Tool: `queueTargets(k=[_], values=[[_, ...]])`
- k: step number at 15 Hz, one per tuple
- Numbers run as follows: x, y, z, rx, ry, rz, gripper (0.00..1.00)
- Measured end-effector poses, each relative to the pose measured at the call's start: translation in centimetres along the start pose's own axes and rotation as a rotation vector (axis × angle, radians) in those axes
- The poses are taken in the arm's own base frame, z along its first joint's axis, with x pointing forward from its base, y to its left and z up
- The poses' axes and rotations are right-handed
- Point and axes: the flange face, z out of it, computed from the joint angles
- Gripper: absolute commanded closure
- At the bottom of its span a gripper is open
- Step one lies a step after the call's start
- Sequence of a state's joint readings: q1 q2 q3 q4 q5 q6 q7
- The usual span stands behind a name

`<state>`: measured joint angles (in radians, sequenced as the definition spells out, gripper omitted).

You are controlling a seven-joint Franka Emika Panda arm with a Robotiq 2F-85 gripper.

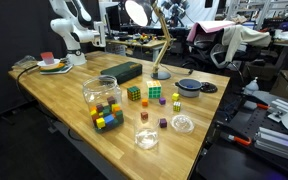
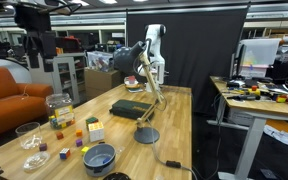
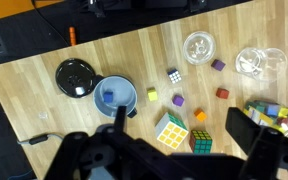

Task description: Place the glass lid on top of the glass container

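While the wooden table (image 3: pixel 134 50) is looked down on in the wrist view, the gripper (image 3: pixel 177 122) is seen at the bottom of the picture. Its two dark fingers (image 3: pixel 246 140) are spread wide apart, and nothing is held between them.

The glass lid (image 3: pixel 199 47) is laid flat on the table, close to the edge. The glass container (image 3: pixel 250 62) is stood just beside it, with a small gap between them, so the lid is not yet on top. Both are also seen in the exterior views: the glass lid (image 1: pixel 182 123) (image 2: pixel 34 158) and the glass container (image 1: pixel 146 138) (image 2: pixel 27 133).

A bigger jar with coloured cubes (image 1: pixel 102 100) is stood near the container. A blue-grey dish (image 3: pixel 114 95) and a black round lid (image 3: pixel 74 77) are set side by side, well apart from the glass lid. Three Rubik's cubes (image 3: pixel 171 132) and some small coloured blocks (image 3: pixel 217 64) are spread out in between.
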<state>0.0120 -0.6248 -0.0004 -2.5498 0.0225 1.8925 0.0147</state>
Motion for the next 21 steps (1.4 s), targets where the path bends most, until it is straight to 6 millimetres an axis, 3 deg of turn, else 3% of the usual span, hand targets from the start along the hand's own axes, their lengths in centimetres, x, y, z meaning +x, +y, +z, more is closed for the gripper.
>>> queueTargets(k=[5, 14, 21], values=[[-0.7, -3.1, 4.0, -0.019, -0.047, -0.077, 0.00], [-0.8, -3.9, 4.9, -0.004, -0.053, -0.087, 0.00], [-3.3, -6.6, 14.8, 0.091, -0.216, -0.100, 0.00]])
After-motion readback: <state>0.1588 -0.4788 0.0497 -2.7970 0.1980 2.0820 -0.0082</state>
